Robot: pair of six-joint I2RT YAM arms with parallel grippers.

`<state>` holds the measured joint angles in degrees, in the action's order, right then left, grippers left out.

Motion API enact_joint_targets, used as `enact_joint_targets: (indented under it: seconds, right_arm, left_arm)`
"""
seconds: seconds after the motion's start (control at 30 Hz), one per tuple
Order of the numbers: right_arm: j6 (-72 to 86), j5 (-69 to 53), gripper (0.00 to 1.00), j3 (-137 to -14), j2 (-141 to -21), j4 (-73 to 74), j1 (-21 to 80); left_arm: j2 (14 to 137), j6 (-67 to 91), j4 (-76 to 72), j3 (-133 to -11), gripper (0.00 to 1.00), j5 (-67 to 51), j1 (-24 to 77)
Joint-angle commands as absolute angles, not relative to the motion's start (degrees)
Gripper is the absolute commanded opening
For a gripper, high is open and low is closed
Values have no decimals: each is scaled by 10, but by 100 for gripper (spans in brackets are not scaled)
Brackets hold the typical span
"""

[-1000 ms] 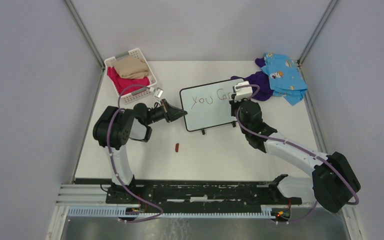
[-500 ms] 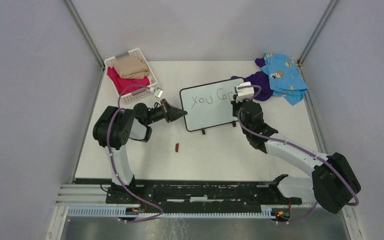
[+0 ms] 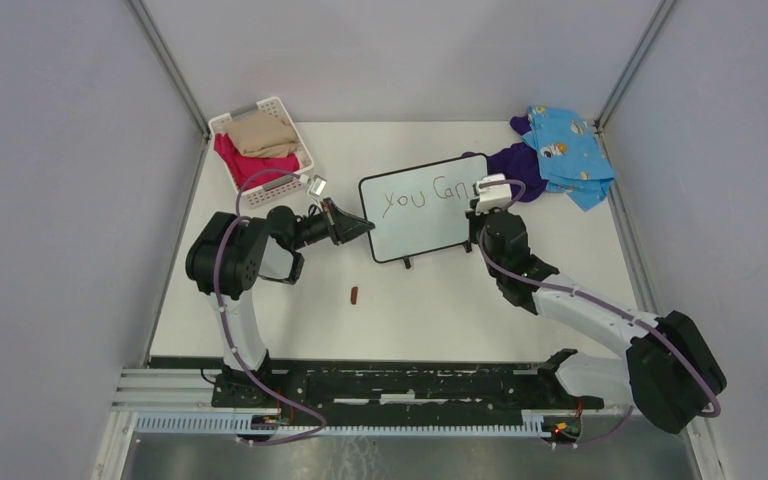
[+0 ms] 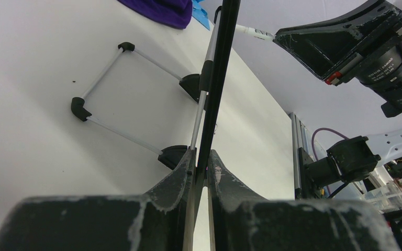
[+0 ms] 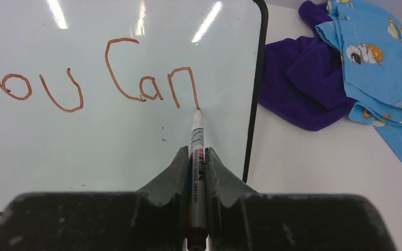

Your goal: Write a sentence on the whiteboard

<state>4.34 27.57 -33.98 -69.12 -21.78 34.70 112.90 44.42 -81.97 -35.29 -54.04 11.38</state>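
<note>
The whiteboard (image 3: 420, 232) stands tilted mid-table on its black feet (image 4: 131, 99). My left gripper (image 3: 362, 228) is shut on its left edge, seen edge-on as a thin black frame (image 4: 221, 78) between the fingertips (image 4: 188, 166). The sentence (image 3: 422, 197) reads "you Can" in brown-red strokes (image 5: 110, 78) along the top of the whiteboard (image 5: 84, 141). My right gripper (image 5: 197, 157) is shut on a marker (image 5: 197, 137), whose tip touches the board at the foot of the "n". In the top view my right gripper (image 3: 482, 212) is at the board's right edge.
A white basket (image 3: 290, 112) with pink and beige clothes sits at the back left. Purple cloth (image 3: 515, 165) and blue printed cloth (image 3: 565, 150) lie just right of the board. A small brown-red cap (image 3: 355, 294) lies on the table in front of the board.
My right gripper has moved a little right and down along the board, and the writing has grown from "you Ca" to "you Can". The left arm has not moved.
</note>
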Motion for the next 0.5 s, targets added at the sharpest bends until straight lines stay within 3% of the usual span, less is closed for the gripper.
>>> enact_joint_targets:
  seconds: [0.0,0.47]
  right_arm:
    - [60,285,0,-334,-656,-228,343]
    - [64,225,0,-336,-529,-218,398]
  left_arm:
    - [1139,422,-814,-358,13,-541,114]
    - [1139,412,-798,-359,13,-544,114]
